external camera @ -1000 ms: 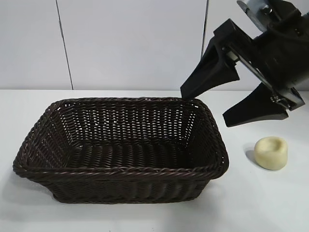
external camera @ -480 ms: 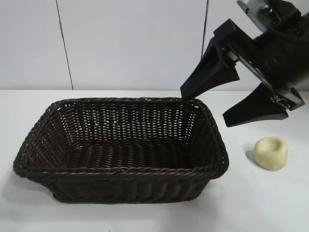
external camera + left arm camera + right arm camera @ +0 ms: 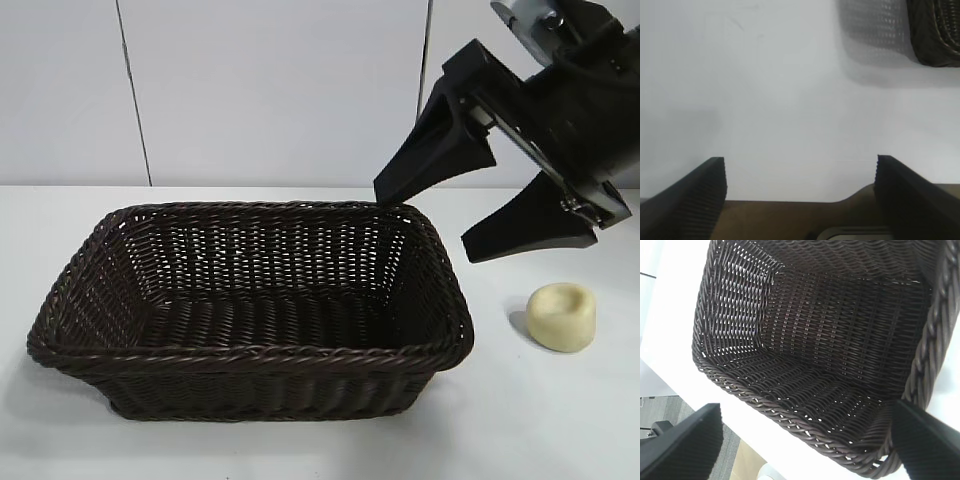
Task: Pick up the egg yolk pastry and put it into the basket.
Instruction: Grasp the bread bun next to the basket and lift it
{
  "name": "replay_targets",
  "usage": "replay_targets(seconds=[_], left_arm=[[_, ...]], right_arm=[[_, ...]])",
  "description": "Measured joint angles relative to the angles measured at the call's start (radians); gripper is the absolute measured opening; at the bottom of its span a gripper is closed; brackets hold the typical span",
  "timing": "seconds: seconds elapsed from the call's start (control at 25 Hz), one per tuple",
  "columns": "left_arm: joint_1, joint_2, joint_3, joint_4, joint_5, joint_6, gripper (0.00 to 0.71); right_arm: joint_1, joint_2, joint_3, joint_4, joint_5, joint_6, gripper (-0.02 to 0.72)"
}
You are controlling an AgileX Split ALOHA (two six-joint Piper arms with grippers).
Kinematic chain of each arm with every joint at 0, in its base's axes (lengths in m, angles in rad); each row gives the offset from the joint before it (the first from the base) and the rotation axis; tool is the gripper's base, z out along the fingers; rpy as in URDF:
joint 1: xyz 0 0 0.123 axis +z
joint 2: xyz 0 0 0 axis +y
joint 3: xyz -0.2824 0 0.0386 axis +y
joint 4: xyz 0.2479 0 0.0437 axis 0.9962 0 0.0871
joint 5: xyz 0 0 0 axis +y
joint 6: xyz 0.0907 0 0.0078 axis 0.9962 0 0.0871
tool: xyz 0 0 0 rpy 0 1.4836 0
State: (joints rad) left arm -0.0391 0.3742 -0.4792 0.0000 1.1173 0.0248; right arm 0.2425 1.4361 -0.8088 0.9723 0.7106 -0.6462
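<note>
A big white table (image 3: 300, 450) fills the room in front of me, smooth and bare where nothing sits on it. Behind it stands a pale wall (image 3: 270, 90) made of flat panels, with thin dark lines running up and down between them.

The basket (image 3: 250, 355) sits in the middle of the table. It is dark brown, woven, with a braided rim, and nothing is inside it. The egg yolk pastry (image 3: 562, 316) lies on the table just beside the basket's right end, not touching it. It is small, round and pale yellow, with a little dip on top.

The right gripper (image 3: 450, 215) hangs in the air above the basket's right end and the pastry. Its two black fingers are spread wide and hold nothing.

The left gripper (image 3: 800, 192) shows only in its own camera. Its fingers are spread wide too, over bare white table, with one corner of the basket far off
</note>
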Motion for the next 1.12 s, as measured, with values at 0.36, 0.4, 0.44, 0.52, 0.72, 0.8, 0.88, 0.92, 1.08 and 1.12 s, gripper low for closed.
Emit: replay_targets(seconds=[0.36, 0.4, 0.44, 0.52, 0.72, 0.8, 0.88, 0.92, 1.08, 1.12], left_arm=[[0.0, -0.036, 0.0, 0.0, -0.003, 0.0, 0.589], [0.0, -0.062, 0.0, 0.0, -0.003, 0.0, 0.589], [0.0, -0.096, 0.0, 0.0, -0.003, 0.0, 0.589], [0.0, -0.172, 0.0, 0.0, -0.003, 0.0, 0.589], [0.0, -0.369, 0.0, 0.0, 0.003, 0.0, 0.589], [0.0, -0.387, 0.0, 0.0, 0.007, 0.0, 0.589], [0.0, -0.386, 0.0, 0.0, 0.007, 0.0, 0.589], [0.0, -0.386, 0.0, -0.005, 0.007, 0.0, 0.589], [0.0, -0.386, 0.0, -0.005, 0.007, 0.0, 0.589], [0.0, -0.386, 0.0, -0.005, 0.007, 0.0, 0.589]], right_arm=[[0.0, 0.0, 0.0, 0.007, 0.01, 0.009, 0.654], [0.0, 0.0, 0.0, 0.007, 0.018, 0.017, 0.654], [0.0, 0.0, 0.0, 0.007, 0.026, 0.022, 0.654], [0.0, 0.0, -0.002, 0.007, 0.035, 0.025, 0.654], [0.0, 0.001, -0.08, -0.041, 0.054, 0.103, 0.654], [0.0, 0.007, -0.135, -0.104, 0.055, 0.173, 0.654], [0.0, 0.01, -0.177, -0.207, 0.063, 0.257, 0.654], [0.0, 0.009, -0.198, -0.265, 0.073, 0.29, 0.654], [0.0, 0.009, -0.254, -0.495, 0.126, 0.426, 0.654], [0.0, 0.009, -0.261, -0.556, 0.136, 0.458, 0.654]])
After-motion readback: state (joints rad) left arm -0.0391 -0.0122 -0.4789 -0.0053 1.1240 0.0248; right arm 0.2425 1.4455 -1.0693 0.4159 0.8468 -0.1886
